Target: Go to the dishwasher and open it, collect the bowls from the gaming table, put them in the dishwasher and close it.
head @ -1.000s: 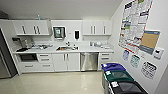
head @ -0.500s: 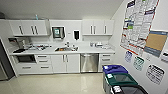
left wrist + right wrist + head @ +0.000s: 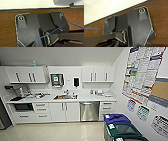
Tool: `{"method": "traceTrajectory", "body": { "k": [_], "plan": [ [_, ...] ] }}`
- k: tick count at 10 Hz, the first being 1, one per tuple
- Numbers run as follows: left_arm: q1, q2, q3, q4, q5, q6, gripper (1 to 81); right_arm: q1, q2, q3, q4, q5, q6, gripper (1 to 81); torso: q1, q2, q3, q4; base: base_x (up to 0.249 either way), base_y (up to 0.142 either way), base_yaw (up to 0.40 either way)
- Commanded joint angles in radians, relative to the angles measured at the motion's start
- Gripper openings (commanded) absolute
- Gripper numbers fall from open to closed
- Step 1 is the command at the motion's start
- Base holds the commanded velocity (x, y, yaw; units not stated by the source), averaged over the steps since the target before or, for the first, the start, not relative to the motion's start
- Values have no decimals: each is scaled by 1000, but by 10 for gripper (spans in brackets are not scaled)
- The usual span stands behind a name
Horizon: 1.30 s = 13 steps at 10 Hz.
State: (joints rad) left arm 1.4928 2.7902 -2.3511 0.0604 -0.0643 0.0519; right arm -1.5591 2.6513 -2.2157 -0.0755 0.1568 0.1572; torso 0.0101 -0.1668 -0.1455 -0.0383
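Note:
The dishwasher (image 3: 89, 111) is straight ahead in the head view. It has a stainless-steel front and a bar handle near its top. It sits shut under the white counter (image 3: 85, 98), between white cabinet doors and a stack of drawers. The bowls and the gaming table are out of view. In both wrist views a dark robot plate hangs over a brown surface (image 3: 7, 31).
A sink (image 3: 65, 97) is set in the counter left of the dishwasher. A dark built-in oven (image 3: 23, 107) sits at the far left. A blue-lidded bin (image 3: 117, 118) and a green-lidded bin (image 3: 122, 129) stand by the right wall under posters (image 3: 145, 74). Pale floor (image 3: 57, 132) lies ahead.
The whole head picture has shifted slightly, so the camera has moved. Nothing in the kitchen has moved and the dishwasher stays shut.

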Motion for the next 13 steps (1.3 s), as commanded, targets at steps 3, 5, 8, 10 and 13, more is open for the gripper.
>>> {"method": "traceTrajectory", "body": {
  "k": [3,5,8,10,13],
  "plan": [
    [-53,-12,12,2,49,2,811,50,-26,4,-17,-43,-2,811,1,0,0,0,155,0,0],
    [-53,-15,12,1,49,2,811,50,-28,4,-17,-43,-2,811,0,0,0,0,134,0,0],
    [-53,-15,12,1,49,2,811,50,-31,2,-17,-43,-2,811,0,0,0,0,127,0,0],
    [-53,-13,10,-1,49,2,811,55,-31,2,-12,-43,-2,811,0,0,0,0,127,0,0],
    [-53,-12,10,-1,49,0,811,56,-29,2,-13,-43,-2,811,0,0,0,0,106,0,0]
  ]
}}
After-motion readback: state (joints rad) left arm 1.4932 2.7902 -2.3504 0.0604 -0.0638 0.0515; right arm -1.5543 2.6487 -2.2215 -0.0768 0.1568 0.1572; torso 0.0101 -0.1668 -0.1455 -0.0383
